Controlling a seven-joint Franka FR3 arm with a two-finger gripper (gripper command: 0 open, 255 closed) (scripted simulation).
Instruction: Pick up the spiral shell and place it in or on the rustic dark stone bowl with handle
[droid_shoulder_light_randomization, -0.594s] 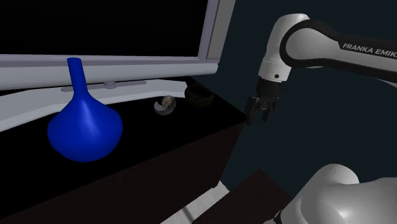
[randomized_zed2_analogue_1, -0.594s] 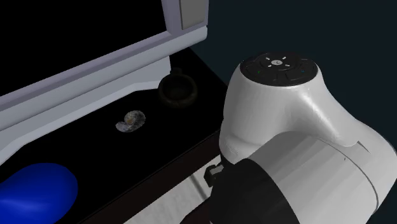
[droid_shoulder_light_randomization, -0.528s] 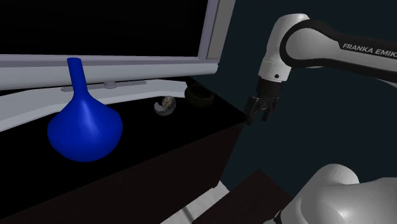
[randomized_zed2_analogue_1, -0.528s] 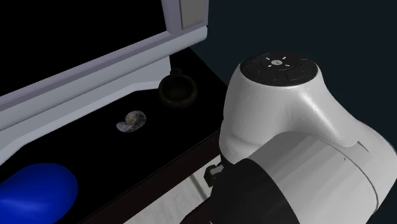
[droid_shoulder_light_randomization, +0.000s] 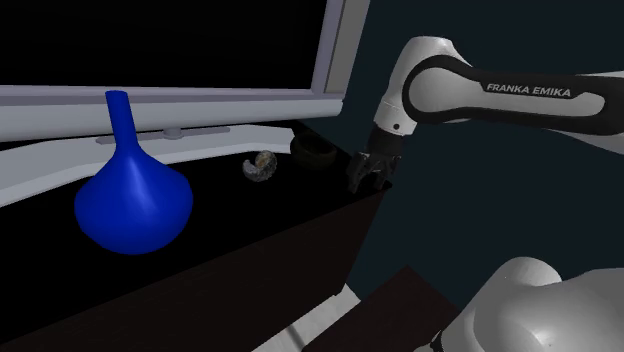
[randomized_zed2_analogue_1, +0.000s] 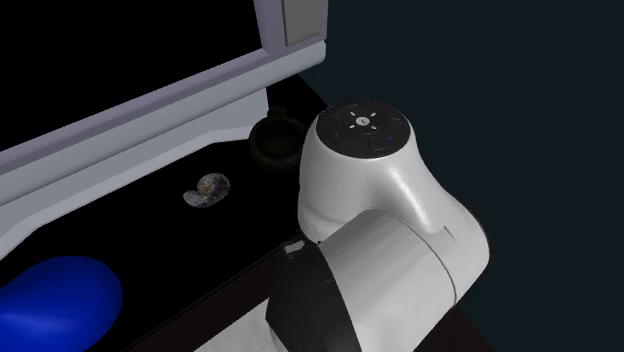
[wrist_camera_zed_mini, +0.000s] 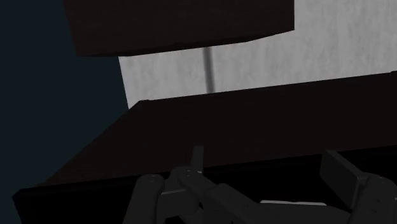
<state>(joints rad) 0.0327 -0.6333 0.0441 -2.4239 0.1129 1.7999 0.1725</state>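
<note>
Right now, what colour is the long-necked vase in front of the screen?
The vase is a solid deep blue with no pattern, and it shows best in the shoulder view.

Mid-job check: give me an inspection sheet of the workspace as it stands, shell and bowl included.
Surface: black cabinet top, dimly lit.
Job's things: spiral shell lies on the top, not held. The dark bowl stands just to the shoulder view's right of it, apart from it, and looks empty.
Clutter: blue vase, upright, to the shoulder view's left of the shell.
Grippers: gripper open and empty, at the cabinet's corner, on the bowl's side away from the shell.
Cables: nothing seen.
Surroundings: large screen with a pale grey frame behind the things; dark blue-grey wall beyond the arm.
</note>
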